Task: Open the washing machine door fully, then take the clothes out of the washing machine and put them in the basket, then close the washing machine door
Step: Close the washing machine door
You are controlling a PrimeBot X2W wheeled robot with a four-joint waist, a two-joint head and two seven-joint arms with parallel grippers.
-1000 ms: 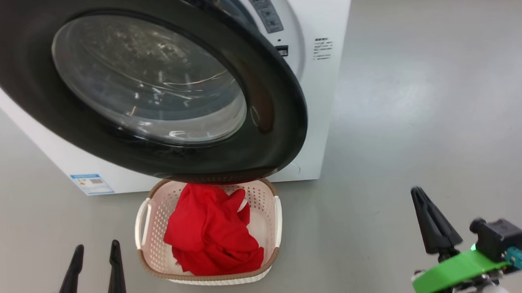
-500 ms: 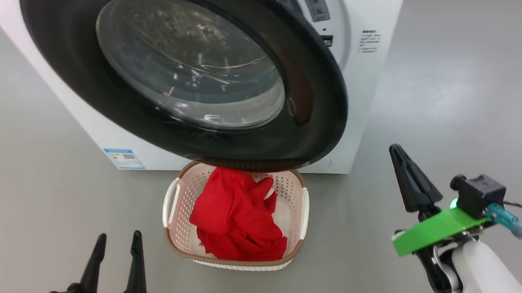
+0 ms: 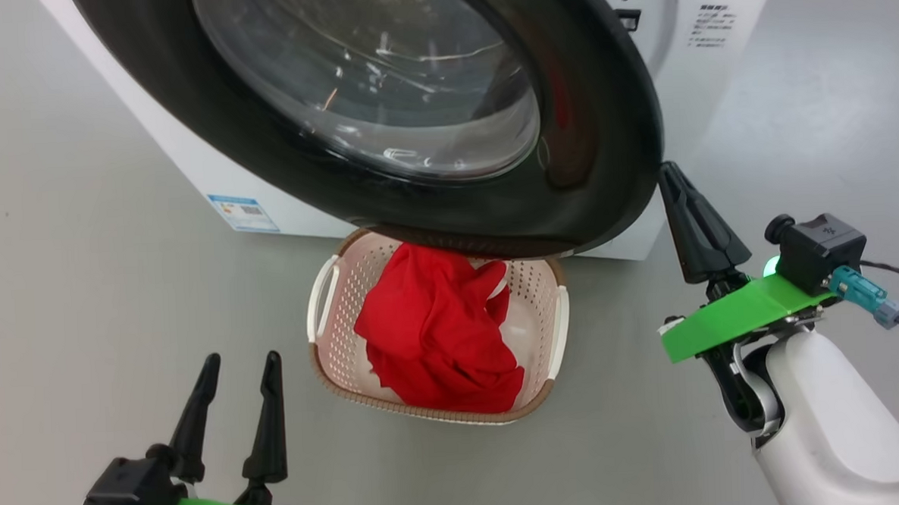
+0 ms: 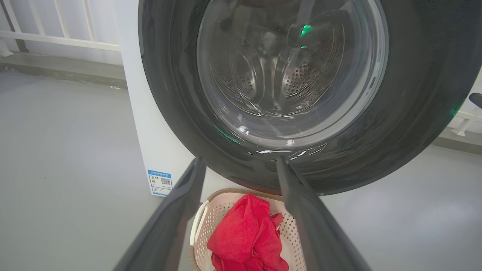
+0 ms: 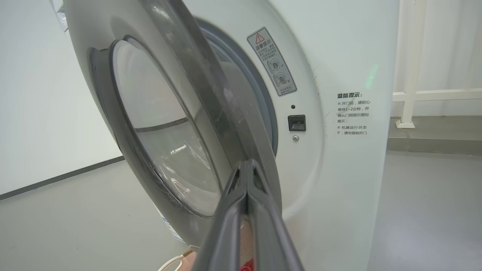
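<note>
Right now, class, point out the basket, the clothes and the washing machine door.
basket (image 3: 348, 287): head view, its perforated left wall.
clothes (image 3: 438, 336): head view, middle of the red heap.
washing machine door (image 3: 604, 139): head view, right side of its black rim.

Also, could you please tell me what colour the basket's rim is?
Brown, woven-look, on the cream-white basket; clearest in the head view.

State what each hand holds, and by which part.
Nothing is held: the left hand is open, the right hand shut on nothing beside the washing machine door.
</note>
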